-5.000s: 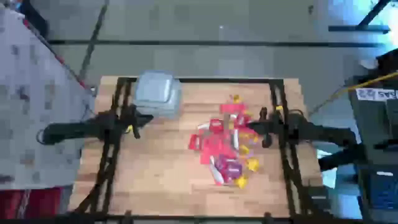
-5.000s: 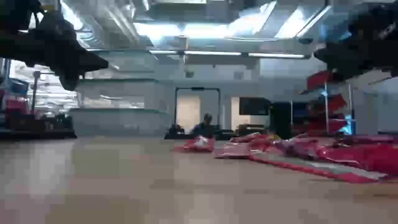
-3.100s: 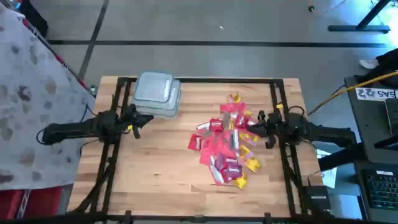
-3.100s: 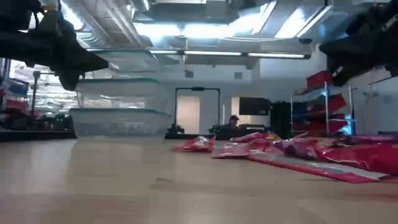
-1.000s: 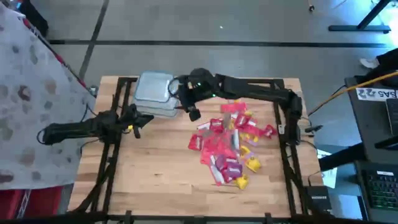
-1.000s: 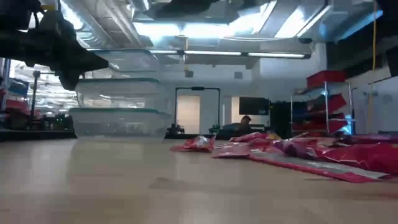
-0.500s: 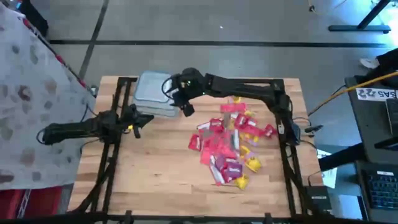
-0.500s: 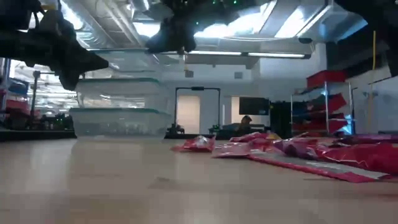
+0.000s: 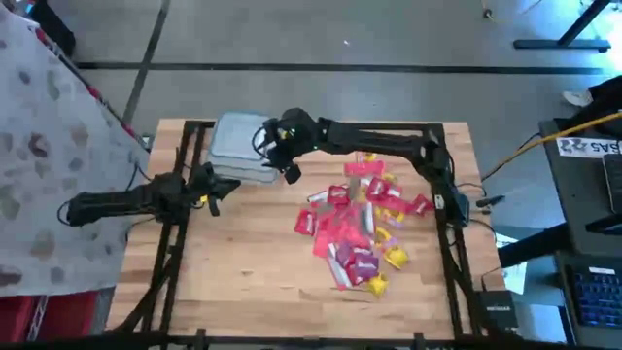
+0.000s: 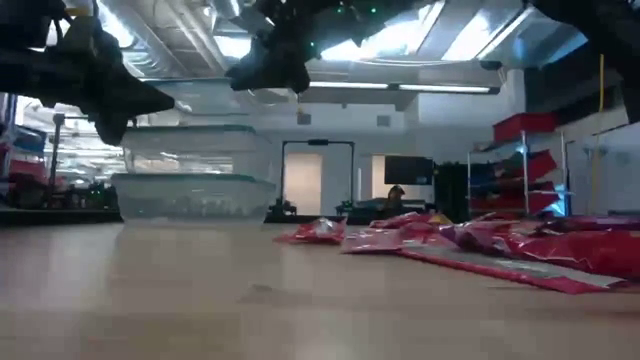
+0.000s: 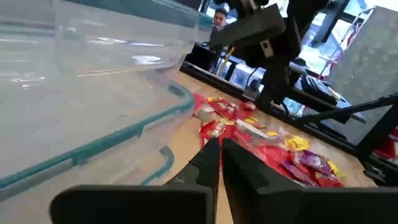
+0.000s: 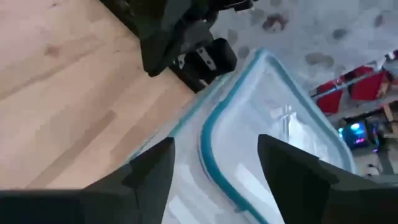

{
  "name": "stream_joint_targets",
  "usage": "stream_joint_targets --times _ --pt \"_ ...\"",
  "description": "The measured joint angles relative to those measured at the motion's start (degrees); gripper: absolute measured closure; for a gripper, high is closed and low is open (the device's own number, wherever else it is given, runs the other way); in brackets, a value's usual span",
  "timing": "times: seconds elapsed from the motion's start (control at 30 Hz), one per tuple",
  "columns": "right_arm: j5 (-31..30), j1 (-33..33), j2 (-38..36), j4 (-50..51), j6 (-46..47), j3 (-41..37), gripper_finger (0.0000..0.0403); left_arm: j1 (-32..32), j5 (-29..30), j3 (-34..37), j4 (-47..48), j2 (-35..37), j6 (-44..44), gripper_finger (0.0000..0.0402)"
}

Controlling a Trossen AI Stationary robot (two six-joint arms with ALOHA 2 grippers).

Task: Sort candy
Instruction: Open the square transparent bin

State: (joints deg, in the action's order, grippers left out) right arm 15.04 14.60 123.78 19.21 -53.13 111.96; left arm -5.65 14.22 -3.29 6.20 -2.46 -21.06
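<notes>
The candy (image 9: 355,228) lies in a loose pile of red, magenta and yellow packets on the right half of the wooden table, also in the low view (image 10: 450,240). A stack of clear tubs (image 9: 243,146) with teal rims stands at the far left. My right gripper (image 9: 279,154) reaches across to this stack. It is open, its fingers either side of the top tub's teal rim (image 12: 214,137). My left gripper (image 9: 216,190) waits shut at the table's left, level, beside the tubs (image 11: 93,93).
Black frame rails (image 9: 180,224) run along the table's left and right sides. My right arm (image 9: 389,136) spans the far part of the table above the candy. Bare wood (image 9: 243,262) lies between the left gripper and the pile. A person (image 10: 396,196) shows far behind.
My right gripper has gone toward the table's left edge and up, to the stack of tubs, rolling a little as it went. In the low view it has swung across to the tubs. The candy and the tubs have stayed where they were.
</notes>
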Motion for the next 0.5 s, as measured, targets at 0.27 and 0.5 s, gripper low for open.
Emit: stream_joint_targets --times 0.27,0.5 --pt "-4.62 -0.78 1.26 -2.32 -1.37 0.13 0.0236 0.00 0.00 0.00 0.00 -0.02 0.00 0.0402" --pt "-6.87 -0.79 1.32 -2.87 -1.80 0.11 0.0291 -0.02 0.00 0.00 0.00 -0.02 0.01 0.0402"
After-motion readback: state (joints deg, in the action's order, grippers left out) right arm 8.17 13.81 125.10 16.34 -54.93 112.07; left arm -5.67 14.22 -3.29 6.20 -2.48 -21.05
